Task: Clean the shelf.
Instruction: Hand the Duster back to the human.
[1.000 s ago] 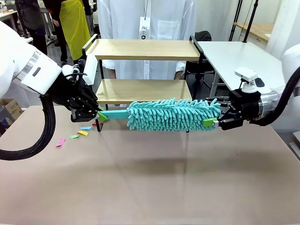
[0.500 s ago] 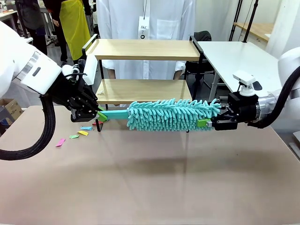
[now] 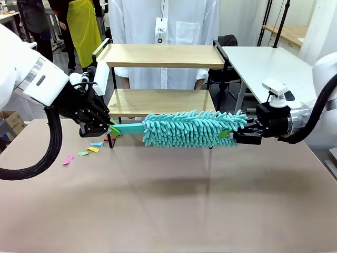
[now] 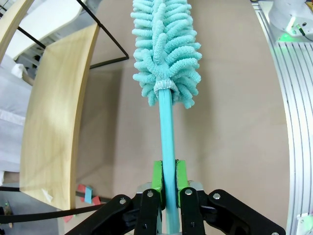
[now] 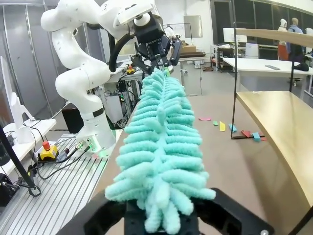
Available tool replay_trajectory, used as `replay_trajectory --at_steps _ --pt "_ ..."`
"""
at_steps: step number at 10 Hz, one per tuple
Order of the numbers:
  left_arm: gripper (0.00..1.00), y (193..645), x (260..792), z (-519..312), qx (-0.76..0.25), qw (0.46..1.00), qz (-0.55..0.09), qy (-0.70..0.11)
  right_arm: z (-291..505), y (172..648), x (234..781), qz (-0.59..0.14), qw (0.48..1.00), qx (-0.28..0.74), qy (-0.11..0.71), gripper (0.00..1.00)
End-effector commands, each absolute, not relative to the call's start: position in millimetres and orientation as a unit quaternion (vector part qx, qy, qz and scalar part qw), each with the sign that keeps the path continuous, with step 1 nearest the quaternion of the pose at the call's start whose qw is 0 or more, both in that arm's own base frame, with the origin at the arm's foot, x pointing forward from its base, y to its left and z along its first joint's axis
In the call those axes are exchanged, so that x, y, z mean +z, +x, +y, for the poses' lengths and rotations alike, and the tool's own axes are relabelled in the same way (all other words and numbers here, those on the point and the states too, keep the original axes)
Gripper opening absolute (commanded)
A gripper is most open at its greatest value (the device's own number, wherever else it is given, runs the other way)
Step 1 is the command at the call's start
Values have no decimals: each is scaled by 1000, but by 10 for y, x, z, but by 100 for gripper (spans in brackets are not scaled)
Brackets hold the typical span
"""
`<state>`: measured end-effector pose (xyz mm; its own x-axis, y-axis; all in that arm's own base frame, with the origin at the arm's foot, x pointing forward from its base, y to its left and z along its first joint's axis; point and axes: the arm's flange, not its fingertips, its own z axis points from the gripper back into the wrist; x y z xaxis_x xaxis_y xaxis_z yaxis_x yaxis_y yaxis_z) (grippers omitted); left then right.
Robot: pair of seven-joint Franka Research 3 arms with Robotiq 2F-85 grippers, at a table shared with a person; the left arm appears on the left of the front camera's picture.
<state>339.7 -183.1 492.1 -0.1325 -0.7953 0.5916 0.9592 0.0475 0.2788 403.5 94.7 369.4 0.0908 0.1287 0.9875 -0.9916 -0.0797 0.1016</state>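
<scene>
A teal fluffy duster hangs level above the table in front of the shelf, a two-board wooden rack in a black frame. My left gripper is shut on the duster's teal handle, green pads pressed to both sides. My right gripper is shut on the fluffy tip at the other end. In the right wrist view the duster runs away from me toward the left gripper, and its fluff hides my own fingertips. The lower board lies beside the duster head.
Coloured paper scraps lie on the brown table by the shelf's left foot, also seen as scraps near the frame. A person in a white coat stands behind the shelf. A white table stands at the far right.
My right gripper moved slightly left and went from open to shut on the duster's tip. The left gripper and handle stayed put.
</scene>
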Motion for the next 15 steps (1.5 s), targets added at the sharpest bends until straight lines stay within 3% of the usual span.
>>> replay_trajectory --at_steps 1,5,6,7,8,9,10,15 --pt "13 3387 4955 -1848 -674 645 -333 -138 993 4049 3706 -431 513 531 518 0" --pt "13 3387 4955 -1848 -674 645 -333 -138 951 4031 3696 -422 529 528 513 0" --pt "70 3398 4921 -1828 -678 647 -325 -126 951 4031 3696 -422 529 528 513 0" --pt "70 3382 4927 -1806 -677 640 -333 -145 951 4031 3696 -422 529 528 513 0" --pt "100 3367 4945 -1776 -674 633 -344 -166 951 4031 3696 -422 529 528 513 0" --pt "72 3357 4973 -1764 -669 629 -353 -179 951 4031 3696 -422 529 528 513 0" --pt "100 3328 5037 -1696 -663 610 -375 -221 951 4031 3696 -422 529 528 513 0" --pt "100 3099 5047 -527 -592 614 -422 -308 951 4031 3696 -422 529 528 513 0"
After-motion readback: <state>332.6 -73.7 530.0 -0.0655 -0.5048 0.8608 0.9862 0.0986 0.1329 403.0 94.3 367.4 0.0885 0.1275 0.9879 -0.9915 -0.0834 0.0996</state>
